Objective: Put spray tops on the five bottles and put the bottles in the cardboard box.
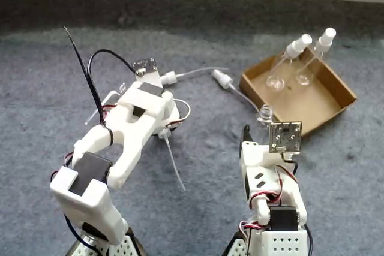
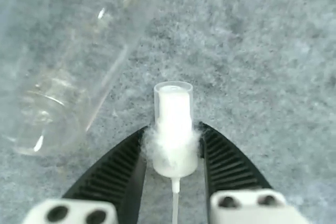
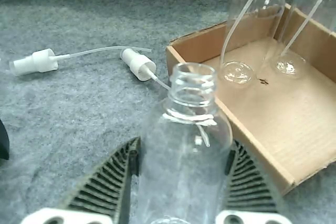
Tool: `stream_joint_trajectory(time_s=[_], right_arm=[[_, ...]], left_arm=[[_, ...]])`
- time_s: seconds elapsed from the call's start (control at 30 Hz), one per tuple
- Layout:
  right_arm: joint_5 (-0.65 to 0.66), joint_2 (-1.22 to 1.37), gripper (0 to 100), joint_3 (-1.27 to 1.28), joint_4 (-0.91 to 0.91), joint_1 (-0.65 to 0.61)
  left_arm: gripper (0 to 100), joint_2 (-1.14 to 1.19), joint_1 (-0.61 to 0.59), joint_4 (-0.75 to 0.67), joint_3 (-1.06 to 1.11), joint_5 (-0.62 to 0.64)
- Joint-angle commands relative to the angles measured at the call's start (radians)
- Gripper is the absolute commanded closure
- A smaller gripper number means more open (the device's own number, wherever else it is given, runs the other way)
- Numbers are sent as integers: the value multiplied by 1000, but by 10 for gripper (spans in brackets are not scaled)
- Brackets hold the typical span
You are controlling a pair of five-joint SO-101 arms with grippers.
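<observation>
Grey carpet [image 2: 262, 51] beneath left hand [image 2: 173, 130], spray top [image 2: 173, 111] between its fingers [image 2: 123, 169]

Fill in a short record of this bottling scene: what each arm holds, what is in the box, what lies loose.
Left jaws: shut on the held spray top
Right jaws: shut on the uncapped bottle
Cardboard box: two topped bottles
Loose on the carpet: two loose spray tops; one lying bottle beside the left jaws
</observation>
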Motion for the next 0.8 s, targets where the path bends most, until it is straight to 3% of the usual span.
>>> stream_joint_trajectory(time_s=[0.0, 0.1, 0.2, 0.33, 0.5, 0.6, 0.77], right_arm=[[0, -8, 871, 15, -27, -53], [0, -8, 871, 16, -27, -176], [0, -8, 871, 16, -27, -266], [0, -8, 871, 16, -36, -323], [0, -7, 871, 18, -157, -358], [9, -7, 872, 18, -194, -358], [150, 1, 872, 18, -263, -360]], left_arm=[[966, -25, -12, -5, -67, -2], [966, -25, -8, 44, -142, -3], [966, -25, -5, 213, -274, -117], [966, -25, -15, 476, -486, -270], [966, -25, -15, 694, -714, -298], [966, -27, -15, 750, -851, -302], [966, -143, 12, 750, -917, -304]])
